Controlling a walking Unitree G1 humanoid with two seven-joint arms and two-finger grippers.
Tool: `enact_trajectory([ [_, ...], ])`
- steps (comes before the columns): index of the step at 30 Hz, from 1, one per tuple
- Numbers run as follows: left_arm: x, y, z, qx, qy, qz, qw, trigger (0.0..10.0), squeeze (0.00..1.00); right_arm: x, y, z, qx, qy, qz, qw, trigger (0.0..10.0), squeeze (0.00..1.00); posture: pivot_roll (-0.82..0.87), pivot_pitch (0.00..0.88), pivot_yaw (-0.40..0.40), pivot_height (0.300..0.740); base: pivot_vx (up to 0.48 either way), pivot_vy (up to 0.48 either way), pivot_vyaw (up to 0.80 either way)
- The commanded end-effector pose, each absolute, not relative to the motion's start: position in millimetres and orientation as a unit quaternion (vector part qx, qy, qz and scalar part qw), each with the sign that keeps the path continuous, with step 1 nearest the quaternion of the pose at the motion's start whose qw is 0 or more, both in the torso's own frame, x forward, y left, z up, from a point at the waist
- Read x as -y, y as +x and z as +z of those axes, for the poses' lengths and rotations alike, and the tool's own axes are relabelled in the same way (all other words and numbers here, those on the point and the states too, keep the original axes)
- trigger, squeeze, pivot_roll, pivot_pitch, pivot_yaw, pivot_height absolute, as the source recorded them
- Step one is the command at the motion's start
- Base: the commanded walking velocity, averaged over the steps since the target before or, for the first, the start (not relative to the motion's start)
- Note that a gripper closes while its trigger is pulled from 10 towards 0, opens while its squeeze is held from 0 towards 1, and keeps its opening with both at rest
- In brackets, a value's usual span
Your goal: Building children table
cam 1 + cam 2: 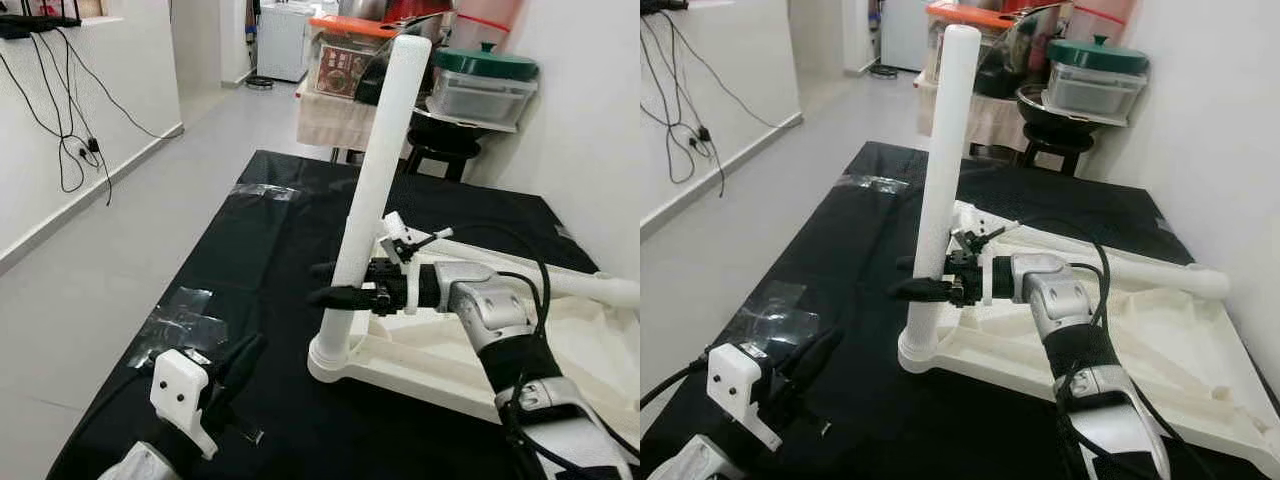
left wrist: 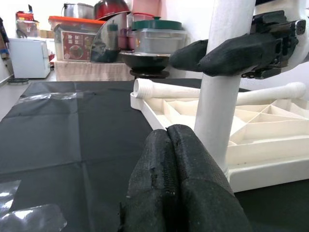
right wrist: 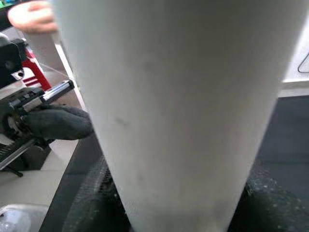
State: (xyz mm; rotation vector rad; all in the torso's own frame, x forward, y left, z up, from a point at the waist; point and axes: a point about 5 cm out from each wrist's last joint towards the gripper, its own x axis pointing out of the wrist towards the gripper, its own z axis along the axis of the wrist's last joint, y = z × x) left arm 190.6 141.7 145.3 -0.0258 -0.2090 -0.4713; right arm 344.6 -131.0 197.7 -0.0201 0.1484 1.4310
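Note:
A white children's table top (image 1: 420, 372) lies upside down on a black cloth. One white table leg (image 1: 380, 170) stands upright in its near left corner socket. My right gripper (image 1: 335, 282) is shut on this leg a little above the socket, one black finger on each side; the leg (image 3: 169, 96) shows up close in the right wrist view. A second white leg (image 1: 520, 270) lies across the table top's far side. My left gripper (image 1: 245, 360) hovers low over the cloth, left of the upright leg, its fingers (image 2: 169, 145) pressed together on nothing.
The black cloth (image 1: 270, 250) covers a work table, with clear tape patches (image 1: 185, 320) on its left part. Beyond its far end a stool (image 1: 440, 150) and a low table carry lidded containers (image 1: 485, 80). A white wall stands close on the right. Cables (image 1: 70, 150) hang on the left wall.

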Motion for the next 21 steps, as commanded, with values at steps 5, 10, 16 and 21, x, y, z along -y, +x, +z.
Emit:
enact_trajectory([
  [5, -137.8, 189.0, 144.7, 0.103, -0.016, -0.235, 0.966, 10.0, 0.00, 148.8, 338.1, 193.8, -0.062, 0.009, 0.658, 0.750, 0.0, 0.00, 0.03, 0.000, -0.143, 0.740, 0.000, 0.000, 0.00],
  [10, -139.2, 187.4, 146.4, 0.104, -0.017, -0.236, 0.966, 10.0, 0.00, 156.5, 308.0, 176.0, -0.053, 0.012, 0.588, 0.807, 0.0, 0.00, 0.00, 0.000, -0.143, 0.740, 0.000, 0.000, 0.00],
  [16, -144.4, 187.3, 147.6, 0.102, -0.018, -0.238, 0.966, 10.0, 0.00, 114.4, 273.0, 124.6, -0.133, -0.025, 0.268, 0.954, 0.0, 0.00, -0.02, 0.012, -0.107, 0.740, 0.000, 0.000, 0.00],
  [21, -144.9, 189.7, 146.6, 0.099, -0.017, -0.242, 0.965, 10.0, 0.00, 116.6, 279.7, 127.1, -0.120, -0.053, 0.254, 0.958, 0.0, 0.00, -0.01, 0.000, -0.119, 0.740, 0.000, 0.000, 0.00],
])
